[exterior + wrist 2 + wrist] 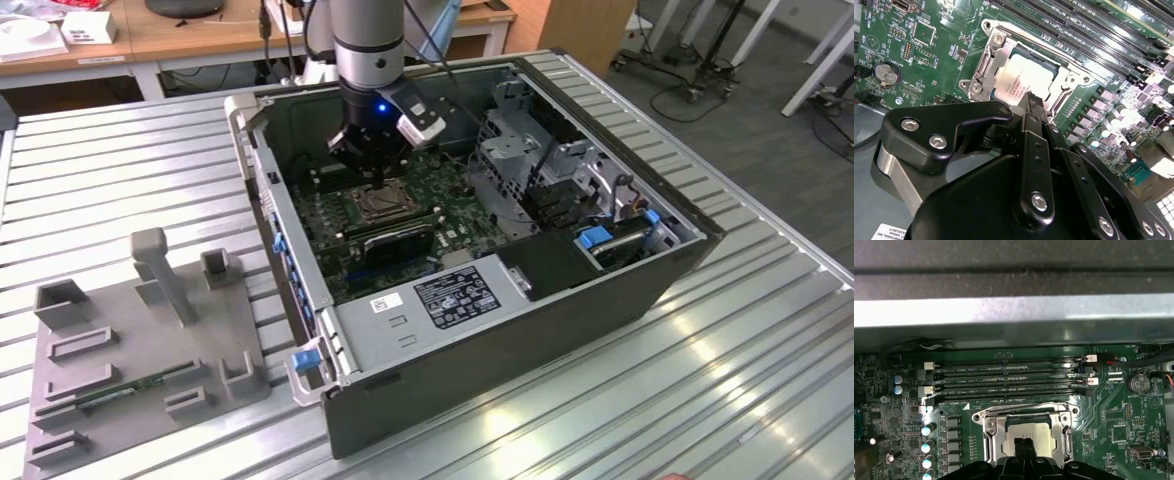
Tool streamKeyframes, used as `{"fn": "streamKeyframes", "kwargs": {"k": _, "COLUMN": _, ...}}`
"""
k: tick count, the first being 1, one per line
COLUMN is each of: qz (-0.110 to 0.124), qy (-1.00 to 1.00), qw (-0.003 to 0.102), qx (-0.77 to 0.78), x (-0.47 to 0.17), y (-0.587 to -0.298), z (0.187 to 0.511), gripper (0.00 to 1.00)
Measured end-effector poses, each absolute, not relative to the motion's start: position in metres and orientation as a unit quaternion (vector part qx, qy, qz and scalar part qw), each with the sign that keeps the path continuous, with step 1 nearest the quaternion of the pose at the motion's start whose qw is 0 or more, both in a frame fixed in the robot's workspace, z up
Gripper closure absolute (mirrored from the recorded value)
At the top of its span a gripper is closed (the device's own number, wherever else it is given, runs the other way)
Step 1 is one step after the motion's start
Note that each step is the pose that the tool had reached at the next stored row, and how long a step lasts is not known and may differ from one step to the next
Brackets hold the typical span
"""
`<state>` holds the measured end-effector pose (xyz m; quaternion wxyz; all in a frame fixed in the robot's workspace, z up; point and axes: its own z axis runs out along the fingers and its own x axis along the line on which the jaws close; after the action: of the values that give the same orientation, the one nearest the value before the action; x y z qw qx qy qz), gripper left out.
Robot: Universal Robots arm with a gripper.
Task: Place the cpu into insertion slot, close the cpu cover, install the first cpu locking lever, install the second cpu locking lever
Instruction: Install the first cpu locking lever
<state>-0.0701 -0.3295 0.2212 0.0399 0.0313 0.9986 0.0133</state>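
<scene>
hand [1029, 100] fingers together over cpu [1021, 80], cpu cover [999, 47] down

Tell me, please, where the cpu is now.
In both wrist views the cpu lies inside the insertion slot on the green motherboard, beside the long memory slots, just beyond the gripper.

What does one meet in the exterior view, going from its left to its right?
Grey fixture tray → blue latch at the case corner → insertion slot below the tool → silvery drive cage → blue drive clip.
</scene>
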Motion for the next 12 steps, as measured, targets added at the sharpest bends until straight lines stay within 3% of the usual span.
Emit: {"fn": "streamKeyframes", "kwargs": {"k": 12, "qz": 0.014, "qy": 0.999, "qw": 0.04, "qx": 0.031, "x": -0.0701, "y": -0.3294, "z": 0.2271, "gripper": 0.89}}
